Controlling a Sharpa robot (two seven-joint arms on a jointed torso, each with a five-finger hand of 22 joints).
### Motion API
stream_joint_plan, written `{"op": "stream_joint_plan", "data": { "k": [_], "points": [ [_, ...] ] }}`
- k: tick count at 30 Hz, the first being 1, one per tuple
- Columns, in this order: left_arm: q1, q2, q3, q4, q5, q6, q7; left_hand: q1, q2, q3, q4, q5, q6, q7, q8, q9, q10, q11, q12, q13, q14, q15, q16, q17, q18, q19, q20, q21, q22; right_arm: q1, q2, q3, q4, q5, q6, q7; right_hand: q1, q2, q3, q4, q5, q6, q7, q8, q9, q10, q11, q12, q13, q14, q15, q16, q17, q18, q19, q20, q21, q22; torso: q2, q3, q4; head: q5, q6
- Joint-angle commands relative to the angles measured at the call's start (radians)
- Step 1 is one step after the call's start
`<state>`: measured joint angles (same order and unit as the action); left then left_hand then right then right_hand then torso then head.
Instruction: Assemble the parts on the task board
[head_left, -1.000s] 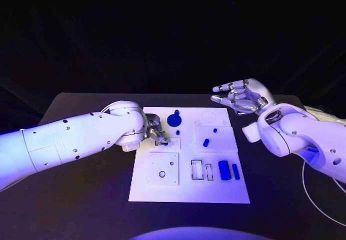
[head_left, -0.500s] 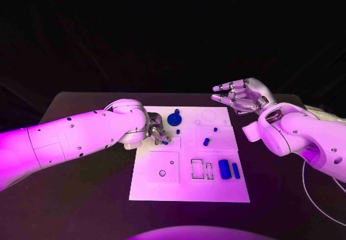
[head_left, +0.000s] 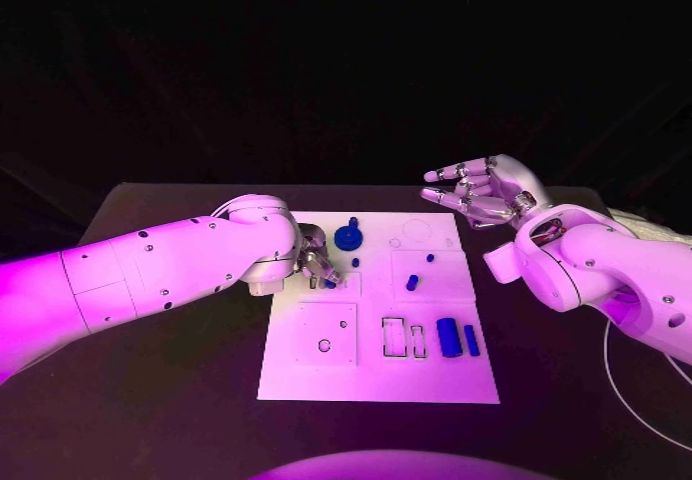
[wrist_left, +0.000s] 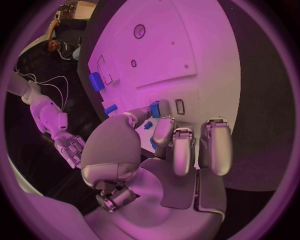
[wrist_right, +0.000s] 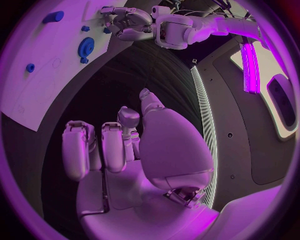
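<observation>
Your small blue part (wrist_left: 154, 109) sits pinched in the left hand (head_left: 315, 263), low over the task board (head_left: 378, 385) just beside the blue gear (head_left: 349, 238). Your right hand (head_left: 483, 193) hangs off the board's far right corner, fingers curled, holding nothing.

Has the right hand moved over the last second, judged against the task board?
No. The right hand hovers off the far right corner of the task board, in the same spot and pose as before, holding nothing.
</observation>
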<state>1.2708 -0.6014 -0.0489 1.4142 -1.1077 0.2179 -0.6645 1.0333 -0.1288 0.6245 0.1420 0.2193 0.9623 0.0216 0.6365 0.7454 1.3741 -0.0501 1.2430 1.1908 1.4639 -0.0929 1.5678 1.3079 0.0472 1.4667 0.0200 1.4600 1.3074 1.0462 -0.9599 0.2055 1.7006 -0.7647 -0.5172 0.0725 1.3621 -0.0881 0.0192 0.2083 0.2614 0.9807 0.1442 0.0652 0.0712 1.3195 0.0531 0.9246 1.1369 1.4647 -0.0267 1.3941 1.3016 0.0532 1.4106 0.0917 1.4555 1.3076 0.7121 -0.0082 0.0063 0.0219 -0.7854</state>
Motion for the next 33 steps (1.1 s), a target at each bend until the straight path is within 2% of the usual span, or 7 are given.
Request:
{"op": "stream_joint_plan", "data": {
  "k": [1,17,20,28,29,30,33],
  "points": [
    [-0.006,0.007,-0.005,-0.005,0.000,0.037,-0.002,-0.015,0.002,-0.013,0.002,-0.003,0.015,-0.006,-0.008,0.000,0.009,0.001,0.008,0.003,0.107,-0.007,0.003,0.263,-0.012,0.034,-0.006,0.005,0.140,-0.001,0.000,0.000,0.003,-0.003,0.009,-0.001,-0.004,0.008,-0.006,-0.002,0.003,-0.006,-0.001,0.003,0.002,-0.006,0.001,0.002,-0.001,0.050,0.007,-0.005,-0.001,0.006,-0.005,-0.002,-0.004,0.011,0.000,-0.0006,0.0013,0.000,-0.001],
    [-0.006,0.019,-0.005,-0.027,-0.003,0.034,-0.004,-0.075,0.016,-0.098,0.043,-0.005,0.043,-0.011,-0.015,-0.006,0.025,-0.003,0.022,0.022,0.107,-0.010,0.003,0.263,-0.016,0.042,-0.010,0.015,0.154,-0.001,0.001,0.000,0.003,-0.003,0.009,0.002,-0.008,0.009,-0.008,0.001,0.004,-0.006,0.000,0.002,0.001,-0.007,0.002,-0.001,-0.004,0.049,0.007,-0.008,-0.004,0.007,-0.008,-0.002,-0.006,0.007,0.000,-0.0008,0.0005,0.001,0.000],
    [-0.007,0.018,-0.005,-0.028,-0.003,0.034,-0.003,-0.098,0.016,-0.141,0.064,-0.007,0.052,-0.011,-0.017,-0.007,0.029,-0.003,0.025,0.026,0.107,-0.010,0.003,0.263,-0.017,0.044,-0.010,0.017,0.158,-0.001,0.001,0.000,0.003,-0.003,0.010,0.003,-0.010,0.009,-0.010,0.002,0.004,-0.006,0.000,0.002,0.001,-0.008,0.002,-0.002,-0.005,0.049,0.007,-0.009,-0.004,0.007,-0.008,-0.002,-0.007,0.006,0.000,-0.0010,0.0008,0.001,0.000],
    [-0.007,0.004,-0.003,-0.020,-0.009,0.024,-0.004,-0.129,-0.005,-0.295,0.109,-0.013,0.063,-0.017,-0.023,-0.009,0.034,-0.005,0.025,0.031,0.107,-0.014,0.003,0.263,-0.018,0.046,-0.014,0.019,0.164,-0.001,0.001,0.000,0.000,-0.001,0.009,0.005,-0.021,0.012,-0.022,0.008,-0.016,-0.007,0.000,0.002,0.002,-0.009,0.002,-0.002,-0.007,0.049,0.008,-0.013,-0.008,0.007,-0.009,-0.001,-0.009,0.003,-0.001,-0.0013,0.0003,0.000,0.001],
    [-0.007,0.001,-0.001,-0.017,-0.010,0.022,-0.004,-0.133,-0.012,-0.316,0.116,-0.047,0.063,-0.016,-0.024,-0.009,0.033,-0.007,0.022,0.029,0.107,-0.014,0.003,0.263,-0.017,0.046,-0.014,0.018,0.163,-0.001,0.001,0.000,0.000,-0.001,0.009,0.006,-0.024,0.014,-0.025,0.010,-0.026,-0.007,0.000,0.002,0.002,-0.009,0.002,-0.002,-0.008,0.049,0.008,-0.014,-0.009,0.007,-0.010,-0.001,-0.009,0.003,-0.001,-0.0014,0.0002,0.000,0.001],
    [-0.007,-0.003,0.000,-0.014,-0.011,0.020,-0.004,-0.124,-0.008,-0.344,0.124,-0.091,0.063,-0.017,-0.025,-0.009,0.032,-0.007,0.021,0.028,0.107,-0.015,0.003,0.263,-0.017,0.046,-0.015,0.017,0.163,-0.001,0.001,0.000,-0.001,-0.001,0.009,0.006,-0.030,0.018,-0.030,0.014,-0.049,-0.007,0.000,0.002,0.002,-0.008,0.003,-0.001,-0.008,0.049,0.008,-0.015,-0.009,0.008,-0.010,-0.001,-0.010,0.002,0.000,-0.0016,0.0004,0.000,0.001],
    [-0.006,-0.016,0.004,-0.004,-0.012,0.007,-0.003,-0.115,-0.004,-0.398,0.142,-0.145,0.063,-0.016,-0.027,-0.009,0.032,-0.007,0.018,0.027,0.107,-0.015,0.003,0.263,-0.017,0.046,-0.015,0.016,0.163,-0.001,0.001,0.000,-0.003,-0.002,0.009,0.006,-0.034,0.021,-0.036,0.016,-0.071,-0.007,0.000,0.002,0.002,-0.009,0.003,0.000,-0.009,0.049,0.008,-0.016,-0.010,0.008,-0.011,-0.001,-0.011,0.001,0.000,-0.0013,-0.0002,-0.002,0.003]
  ]
}}
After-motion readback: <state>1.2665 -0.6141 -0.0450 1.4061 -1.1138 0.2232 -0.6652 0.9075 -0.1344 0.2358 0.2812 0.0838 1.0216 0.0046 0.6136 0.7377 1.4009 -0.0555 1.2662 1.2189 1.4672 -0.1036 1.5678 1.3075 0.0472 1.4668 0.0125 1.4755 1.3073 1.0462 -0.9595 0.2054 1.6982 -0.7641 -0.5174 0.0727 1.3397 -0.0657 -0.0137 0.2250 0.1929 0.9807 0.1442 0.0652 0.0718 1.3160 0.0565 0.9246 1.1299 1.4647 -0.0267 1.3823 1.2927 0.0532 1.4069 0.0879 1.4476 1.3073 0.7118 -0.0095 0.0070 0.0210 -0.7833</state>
